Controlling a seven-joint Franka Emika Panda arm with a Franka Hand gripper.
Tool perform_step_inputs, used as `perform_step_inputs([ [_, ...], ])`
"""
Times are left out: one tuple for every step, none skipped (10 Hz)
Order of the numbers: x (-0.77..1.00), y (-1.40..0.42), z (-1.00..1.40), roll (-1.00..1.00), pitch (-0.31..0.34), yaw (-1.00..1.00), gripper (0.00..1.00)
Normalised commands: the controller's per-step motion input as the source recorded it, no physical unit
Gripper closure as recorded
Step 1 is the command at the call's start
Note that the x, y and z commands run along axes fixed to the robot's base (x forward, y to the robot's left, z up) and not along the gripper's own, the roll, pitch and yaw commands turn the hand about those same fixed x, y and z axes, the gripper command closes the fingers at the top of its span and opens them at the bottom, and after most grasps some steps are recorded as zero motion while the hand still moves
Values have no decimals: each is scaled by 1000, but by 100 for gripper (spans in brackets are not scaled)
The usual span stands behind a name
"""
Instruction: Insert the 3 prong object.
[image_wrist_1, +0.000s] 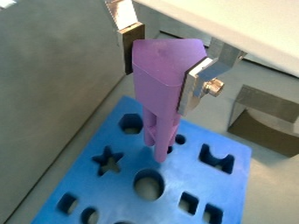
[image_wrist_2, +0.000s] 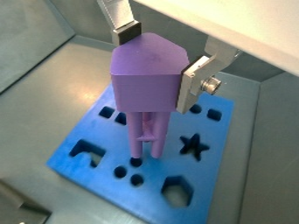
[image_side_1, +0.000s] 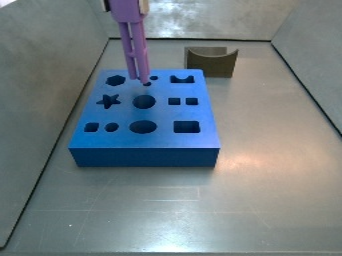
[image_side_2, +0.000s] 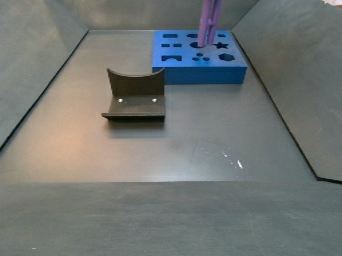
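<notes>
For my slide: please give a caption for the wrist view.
End effector holds purple piece upright, prongs above blue block.

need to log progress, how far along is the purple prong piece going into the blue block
Done: the gripper has the purple prong piece clamped between its fingers and upright over the blue block. In hand: the prong tips hover above the block, still off the small holes. Left: pushing it down and letting go. The brown block sits apart.

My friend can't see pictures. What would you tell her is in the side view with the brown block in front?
The 3 prong object, tall and purple, stands upright with its lower end at the blue block of cut-out holes. The gripper is out of frame. A brown block with a curved notch sits nearer on the gray floor.
</notes>
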Motion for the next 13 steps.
perform_step_inputs([
  [294, 189, -257, -53, -94, -806, 100],
  [174, 89, -329, 0, 0, -963, 100],
  [123, 54, -303, 0, 0, -986, 100],
  [106, 43, -243, 0, 0, -983, 100],
  [57, 100, -160, 0, 47, -906, 100],
  [100, 251, -83, 11, 190, -720, 100],
  [183, 386, -71, 87, 291, -503, 100],
  [163, 140, -163, 77, 289, -214, 100],
  [0, 137, -89, 9, 31, 20, 100],
  [0, 94, -197, 57, 43, 0, 100],
  [0, 120, -243, 33, 44, -377, 100],
  [0, 160, -189, 0, 73, -454, 100],
  [0, 131, -183, 0, 71, -429, 100],
])
